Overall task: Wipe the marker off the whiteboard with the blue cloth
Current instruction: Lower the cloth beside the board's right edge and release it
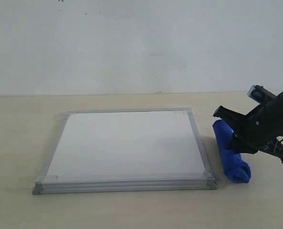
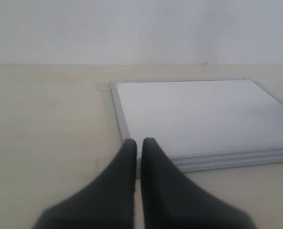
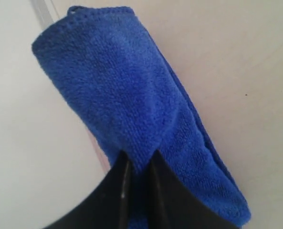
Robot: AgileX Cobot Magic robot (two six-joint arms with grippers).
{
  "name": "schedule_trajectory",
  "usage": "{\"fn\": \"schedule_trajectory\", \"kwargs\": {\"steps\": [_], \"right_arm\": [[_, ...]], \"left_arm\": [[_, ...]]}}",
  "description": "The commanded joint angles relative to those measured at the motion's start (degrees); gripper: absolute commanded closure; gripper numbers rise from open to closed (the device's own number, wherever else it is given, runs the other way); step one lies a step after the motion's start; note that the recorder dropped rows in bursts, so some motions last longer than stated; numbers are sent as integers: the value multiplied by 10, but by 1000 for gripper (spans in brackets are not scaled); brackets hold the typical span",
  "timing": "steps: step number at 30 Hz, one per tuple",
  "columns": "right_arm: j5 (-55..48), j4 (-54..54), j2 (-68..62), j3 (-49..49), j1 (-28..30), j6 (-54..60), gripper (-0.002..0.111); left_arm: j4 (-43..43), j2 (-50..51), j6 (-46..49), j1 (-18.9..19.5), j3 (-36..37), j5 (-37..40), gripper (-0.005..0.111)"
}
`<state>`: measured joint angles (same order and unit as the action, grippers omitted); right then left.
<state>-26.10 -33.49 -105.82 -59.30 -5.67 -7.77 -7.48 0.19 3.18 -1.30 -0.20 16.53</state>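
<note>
The whiteboard [image 1: 127, 143] lies flat on the table, its white face bare; no red marker line shows in any view. The blue cloth [image 1: 231, 155] is a rolled bundle lying along the board's right edge. My right gripper [image 1: 236, 142] is down on it. In the right wrist view that gripper [image 3: 140, 161] is shut on a fold of the blue cloth [image 3: 117, 90], with the board's face [image 3: 17, 124] beside it. The left gripper [image 2: 139, 142] is shut and holds nothing, just off a near corner of the whiteboard [image 2: 198, 114]. It is out of the exterior view.
The beige table [image 1: 22, 129] runs all round the board, with a plain white wall [image 1: 131, 43] behind it. The right arm's black body [image 1: 267, 121] reaches in from the right edge above the cloth.
</note>
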Motion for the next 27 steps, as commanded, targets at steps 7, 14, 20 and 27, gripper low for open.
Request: {"fn": "schedule_trajectory", "kwargs": {"steps": [7, 14, 20, 27], "right_arm": [[21, -7, -40, -3, 3, 51, 109], [33, -12, -41, -3, -11, 64, 109], [66, -12, -41, -7, -32, 78, 103], [42, -18, -41, -36, -35, 73, 49]], "left_arm": [[0, -2, 3, 1, 2, -2, 103], [0, -2, 3, 1, 2, -2, 103], [0, -2, 3, 1, 2, -2, 103], [0, -2, 3, 1, 2, -2, 103]]}}
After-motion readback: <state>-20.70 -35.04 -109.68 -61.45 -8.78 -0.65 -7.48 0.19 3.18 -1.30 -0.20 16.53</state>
